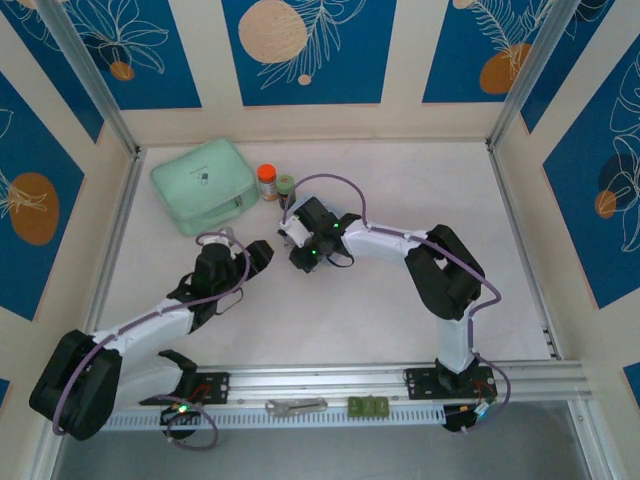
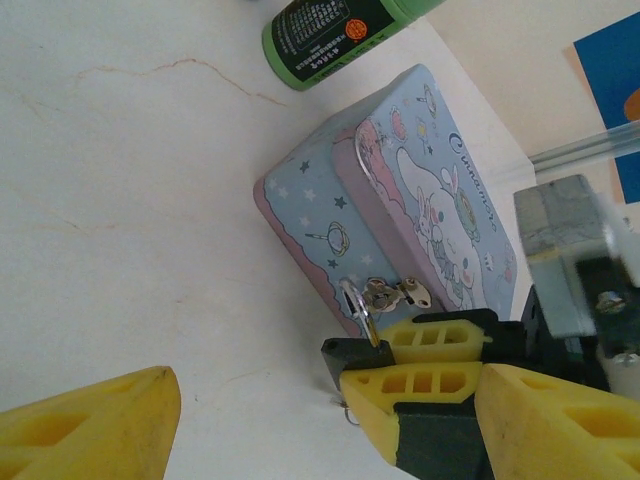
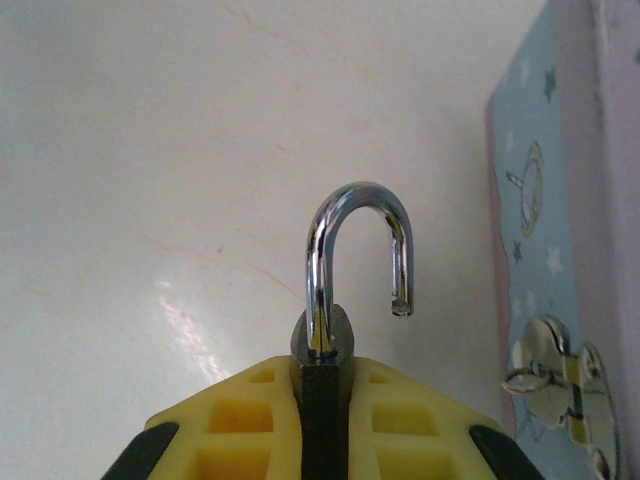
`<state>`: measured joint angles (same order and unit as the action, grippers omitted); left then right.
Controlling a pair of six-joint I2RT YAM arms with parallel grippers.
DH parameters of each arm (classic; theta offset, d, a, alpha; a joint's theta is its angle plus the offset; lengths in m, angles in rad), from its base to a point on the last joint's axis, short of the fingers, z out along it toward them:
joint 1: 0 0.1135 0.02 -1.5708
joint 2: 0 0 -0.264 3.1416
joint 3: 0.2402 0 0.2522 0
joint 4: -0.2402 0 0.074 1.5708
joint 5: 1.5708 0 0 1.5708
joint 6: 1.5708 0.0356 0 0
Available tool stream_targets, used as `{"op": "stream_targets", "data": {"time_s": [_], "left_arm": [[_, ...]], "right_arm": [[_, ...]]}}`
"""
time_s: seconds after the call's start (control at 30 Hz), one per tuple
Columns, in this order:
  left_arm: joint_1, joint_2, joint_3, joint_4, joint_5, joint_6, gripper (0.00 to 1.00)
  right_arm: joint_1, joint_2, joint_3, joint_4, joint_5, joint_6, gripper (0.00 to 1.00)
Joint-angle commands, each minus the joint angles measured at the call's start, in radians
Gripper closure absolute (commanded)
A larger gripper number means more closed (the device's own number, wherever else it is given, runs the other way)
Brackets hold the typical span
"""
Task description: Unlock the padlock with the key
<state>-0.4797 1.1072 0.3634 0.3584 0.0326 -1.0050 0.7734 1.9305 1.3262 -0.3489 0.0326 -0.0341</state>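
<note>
Right wrist: one open padlock (image 3: 320,290) clamped in right claw (image 3: 322,378).

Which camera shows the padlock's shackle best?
Right wrist: the shackle is sharp, its free end out of the padlock, which the right pincer grips. Left wrist shows it small beside the tin; top external, too small to tell.

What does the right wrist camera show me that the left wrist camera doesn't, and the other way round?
Right wrist: the padlock seen close, one end of its shackle hanging free of the body. Left wrist: a green bottle and the cartoon animal on the lid of the tin. Shared: the tin's starry side, its metal latch, and the right arm's yellow jaws shut on the padlock.
</note>
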Motion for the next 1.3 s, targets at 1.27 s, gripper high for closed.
{"op": "stream_targets", "data": {"time_s": [1.27], "left_arm": [[0.02,0.041,0.078,-0.105,-0.093,0.057,0.0]], "right_arm": [[-0.4,-0.66,-0.483,-0.136,0.139,0.615,1.0]]}}
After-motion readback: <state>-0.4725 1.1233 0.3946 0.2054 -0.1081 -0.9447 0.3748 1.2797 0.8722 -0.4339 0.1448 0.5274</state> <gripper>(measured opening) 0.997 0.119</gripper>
